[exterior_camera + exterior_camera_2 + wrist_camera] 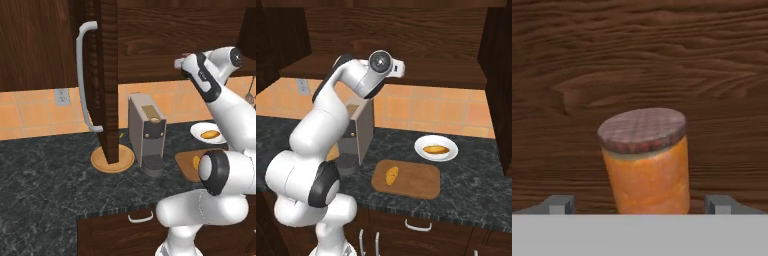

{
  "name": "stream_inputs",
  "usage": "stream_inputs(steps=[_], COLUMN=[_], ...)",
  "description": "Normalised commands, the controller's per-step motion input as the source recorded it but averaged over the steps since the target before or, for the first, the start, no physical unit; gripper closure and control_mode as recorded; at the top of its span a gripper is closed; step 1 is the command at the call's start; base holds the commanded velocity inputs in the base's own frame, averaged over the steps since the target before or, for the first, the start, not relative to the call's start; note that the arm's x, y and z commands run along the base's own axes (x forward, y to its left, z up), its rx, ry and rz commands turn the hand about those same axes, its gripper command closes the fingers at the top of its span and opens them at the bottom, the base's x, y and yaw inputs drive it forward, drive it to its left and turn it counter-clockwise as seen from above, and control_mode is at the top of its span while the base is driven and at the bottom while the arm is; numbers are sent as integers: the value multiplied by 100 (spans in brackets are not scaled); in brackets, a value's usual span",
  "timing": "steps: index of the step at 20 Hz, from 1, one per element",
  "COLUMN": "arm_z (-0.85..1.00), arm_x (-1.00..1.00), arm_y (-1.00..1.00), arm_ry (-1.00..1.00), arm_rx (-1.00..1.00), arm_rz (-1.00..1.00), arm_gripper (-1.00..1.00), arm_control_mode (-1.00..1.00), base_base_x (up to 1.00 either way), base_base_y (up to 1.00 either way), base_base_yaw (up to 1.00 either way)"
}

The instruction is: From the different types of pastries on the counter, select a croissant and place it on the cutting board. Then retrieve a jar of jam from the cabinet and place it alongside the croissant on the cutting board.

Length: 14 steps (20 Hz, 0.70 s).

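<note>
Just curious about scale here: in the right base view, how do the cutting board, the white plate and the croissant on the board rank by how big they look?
Largest to smallest as they look in that view:
1. cutting board
2. white plate
3. croissant

Grey coffee machine point(147, 131), round tan disc point(100, 161), white plate point(449, 152), wall outlet point(62, 96)

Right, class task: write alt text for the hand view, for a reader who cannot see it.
An orange jar of jam with a dull reddish-brown checked lid stands close ahead, leaning slightly, against a dark brown wood-grain surface. The two grey fingertips of the open tool sit wide on either side of the jar's base, not touching it.
</note>
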Motion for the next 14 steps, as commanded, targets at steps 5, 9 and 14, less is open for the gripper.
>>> stream_inputs(steps=[5,9,14], arm_z=[-8,-13,0], arm_x=[71,47,0], arm_y=[0,-5,-7], arm_ry=[0,0,-1], arm_rx=[8,2,6], arm_rz=[0,0,0], arm_gripper=[-100,-100,100], arm_control_mode=[-100,-100,-100], base_base_x=[0,0,0], base_base_y=[0,0,0], base_base_yaw=[0,0,0])
